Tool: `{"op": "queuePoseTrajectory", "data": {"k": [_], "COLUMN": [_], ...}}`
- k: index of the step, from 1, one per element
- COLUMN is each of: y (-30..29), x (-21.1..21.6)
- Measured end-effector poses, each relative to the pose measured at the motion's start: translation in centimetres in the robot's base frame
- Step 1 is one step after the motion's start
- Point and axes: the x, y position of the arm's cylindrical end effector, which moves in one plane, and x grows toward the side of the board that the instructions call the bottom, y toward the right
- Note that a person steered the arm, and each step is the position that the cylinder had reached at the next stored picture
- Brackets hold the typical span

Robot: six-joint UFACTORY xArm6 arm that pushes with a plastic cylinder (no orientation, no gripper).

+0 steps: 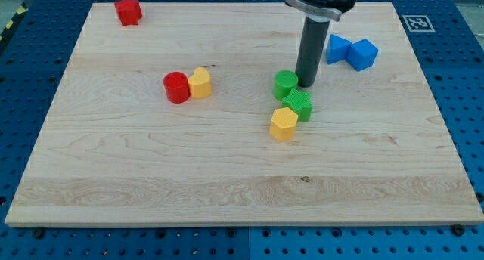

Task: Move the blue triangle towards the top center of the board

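The blue triangle (pixel 337 48) lies on the wooden board (pixel 151 169) at the view's upper right, touching a blue cube (pixel 364 54) on its right. My tip (pixel 307 84) stands on the board below and left of the blue triangle, a short gap away from it. The tip is right beside a green cylinder (pixel 286 84), on that block's right.
A green star-like block (pixel 299 104) and a yellow hexagon block (pixel 283 124) sit just below the tip. A red cylinder (pixel 176 87) touches a yellow block (pixel 200 83) left of centre. A red star (pixel 128 10) is at the top left.
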Motion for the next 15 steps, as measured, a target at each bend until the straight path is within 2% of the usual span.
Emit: {"op": "queuePoseTrajectory", "data": {"k": [2, 3, 4, 5, 6, 7, 9, 10, 11, 12, 15], "y": [2.7, 6.8, 9.1, 12.2, 12.8, 12.0, 5.7, 6.4, 8.7, 6.3, 5.2], "x": [0.0, -0.1, -3.3, -3.5, -4.7, -7.5, -7.7, -7.0, -1.9, 0.4, 0.4]}}
